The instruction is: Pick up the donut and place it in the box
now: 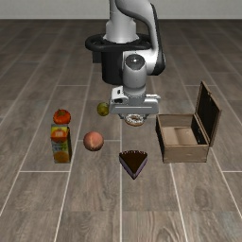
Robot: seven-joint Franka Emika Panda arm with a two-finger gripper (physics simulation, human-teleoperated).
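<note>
The fingers (136, 114) are hovering over the donut (136, 120), which is lying right beneath them; whether they are spread or pinching it cannot be told. Grasping seems underway. Next comes lifting it toward the open box (182, 140), near on the exterior view's right.

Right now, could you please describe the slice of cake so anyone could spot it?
Find the open wooden box at the exterior view's right. Just left of it, slightly lower, lies the slice of cake. It is the only dark wedge; the fruit beside it is round and orange.
</note>
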